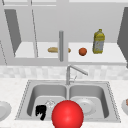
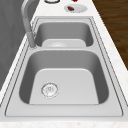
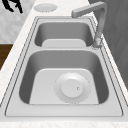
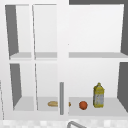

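My left hand hangs in front of the sink's left basin with its fingers pointing down and relaxed, holding nothing. In the right side view the same hand floats at the far end, off the counter's front edge. A large red ball sits low in the front view, before the divider between the basins, just right of that hand and apart from it. A white plate lies flat in the right basin. The left basin holds only its drain.
The faucet rises behind the divider, spout turned right. One plate lies on the counter at left; another with a brown bit lies at right. The open cabinet shelf holds bread, a red-orange fruit and a yellow bottle.
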`<state>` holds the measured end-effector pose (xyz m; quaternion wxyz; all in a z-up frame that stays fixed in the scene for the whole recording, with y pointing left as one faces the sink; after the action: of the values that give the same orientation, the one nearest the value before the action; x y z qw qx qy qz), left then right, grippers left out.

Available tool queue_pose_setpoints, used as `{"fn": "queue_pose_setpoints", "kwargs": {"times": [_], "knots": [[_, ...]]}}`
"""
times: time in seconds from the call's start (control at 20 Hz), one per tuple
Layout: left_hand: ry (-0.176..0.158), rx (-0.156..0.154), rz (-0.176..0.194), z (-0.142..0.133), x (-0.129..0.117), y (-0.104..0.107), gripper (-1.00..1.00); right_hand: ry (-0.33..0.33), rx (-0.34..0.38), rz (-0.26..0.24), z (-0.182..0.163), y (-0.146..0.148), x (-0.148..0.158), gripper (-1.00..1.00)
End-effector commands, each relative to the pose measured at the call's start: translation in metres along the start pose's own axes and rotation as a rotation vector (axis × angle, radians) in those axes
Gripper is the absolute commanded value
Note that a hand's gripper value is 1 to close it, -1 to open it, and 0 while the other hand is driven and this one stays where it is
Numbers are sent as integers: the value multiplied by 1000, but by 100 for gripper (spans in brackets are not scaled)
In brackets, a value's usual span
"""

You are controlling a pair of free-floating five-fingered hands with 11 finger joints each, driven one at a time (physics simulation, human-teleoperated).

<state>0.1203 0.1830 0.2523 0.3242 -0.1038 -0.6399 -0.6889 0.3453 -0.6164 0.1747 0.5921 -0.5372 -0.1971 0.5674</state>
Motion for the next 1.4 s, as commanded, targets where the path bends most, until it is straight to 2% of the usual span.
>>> {"fn": "queue_pose_setpoints", "kwargs": {"times": [0.0, 0.35, 0.75, 1.35], "knots": [[0, 0, 0, 0, 0, 0, 0, -10, 46, 25, -2, -24, -5, 100], [0, 0, 0, 0, 0, 0, 0, -9, 87, 46, 2, -71, 3, 100], [0, 0, 0, 0, 0, 0, 0, -20, 100, 73, 38, -123, 29, 100], [0, 0, 0, 0, 0, 0, 0, -26, 95, 25, 80, -168, 83, 100]]}}
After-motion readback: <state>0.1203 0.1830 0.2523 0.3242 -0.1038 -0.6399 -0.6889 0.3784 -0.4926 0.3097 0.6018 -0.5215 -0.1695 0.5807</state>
